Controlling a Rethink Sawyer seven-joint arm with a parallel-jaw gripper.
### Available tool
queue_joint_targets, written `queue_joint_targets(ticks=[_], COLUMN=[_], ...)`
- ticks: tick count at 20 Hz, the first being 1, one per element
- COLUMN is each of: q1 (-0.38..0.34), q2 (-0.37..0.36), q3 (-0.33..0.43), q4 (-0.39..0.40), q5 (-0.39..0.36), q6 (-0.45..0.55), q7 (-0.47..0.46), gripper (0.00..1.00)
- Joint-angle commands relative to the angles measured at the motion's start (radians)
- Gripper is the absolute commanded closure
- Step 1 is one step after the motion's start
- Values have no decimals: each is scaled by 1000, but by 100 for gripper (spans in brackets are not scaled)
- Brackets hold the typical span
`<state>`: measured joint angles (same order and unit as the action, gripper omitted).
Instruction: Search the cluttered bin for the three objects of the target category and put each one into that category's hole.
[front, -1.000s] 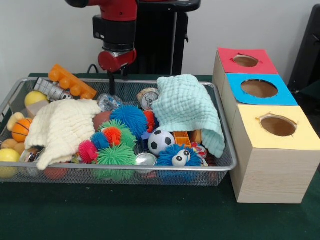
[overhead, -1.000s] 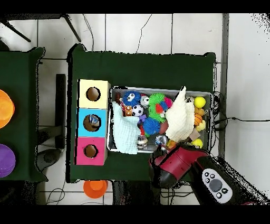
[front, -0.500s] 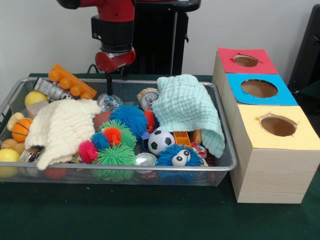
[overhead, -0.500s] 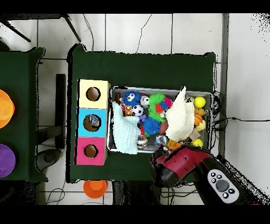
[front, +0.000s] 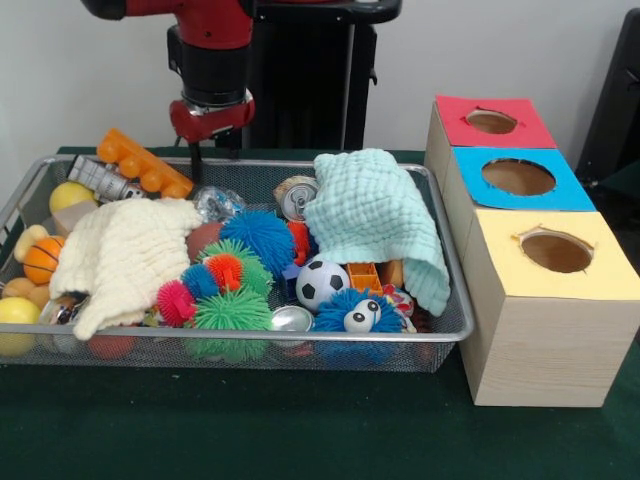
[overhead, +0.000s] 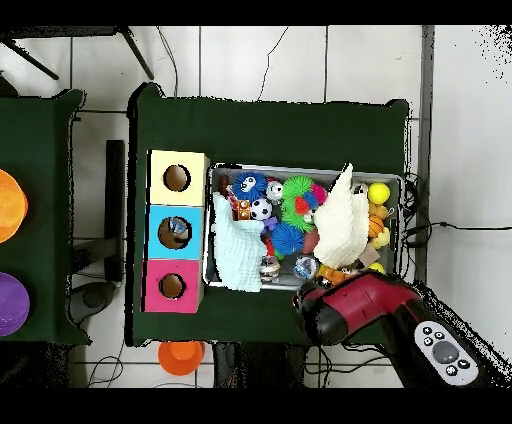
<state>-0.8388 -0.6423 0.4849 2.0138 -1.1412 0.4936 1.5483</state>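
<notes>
The silver wire-mesh basket (front: 250, 342) lies on the green table, full of toys; it also shows in the overhead view (overhead: 300, 171). A crinkly see-through bottle (front: 215, 203) lies near the back wall, between the cream cloth and a soda can; from above it shows at the basket's lower edge (overhead: 305, 266). No other bottle shows. My gripper (front: 205, 162) hangs over the back rim, just left of and above that bottle, holding nothing. The blue-surround hole (front: 518, 177) is the middle one of the wooden box; in the overhead view (overhead: 174, 231) something greyish shows inside it.
A cream cloth (front: 125, 255) and a mint cloth (front: 375, 215) cover parts of the heap. A soda can (front: 296, 197), an orange brick toy (front: 145, 163), a soccer ball (front: 322, 283) and spiky balls lie around. Red (front: 491, 122) and yellow (front: 556, 252) holes flank the blue one.
My arm has moved along the basket's back rim, leftward in the front view, from right above the bottle to its left. Nothing in the basket has moved.
</notes>
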Motion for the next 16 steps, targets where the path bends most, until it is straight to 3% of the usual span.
queue_joint_targets(ticks=[1,11,16], q1=[-26,-64,-74], q2=[-1,-67,-124], q3=[99,180,232], q4=[-110,-58,-42], q5=[70,148,144], q6=[186,274,181], q7=[-395,-428,-376], gripper=[0,0,0])
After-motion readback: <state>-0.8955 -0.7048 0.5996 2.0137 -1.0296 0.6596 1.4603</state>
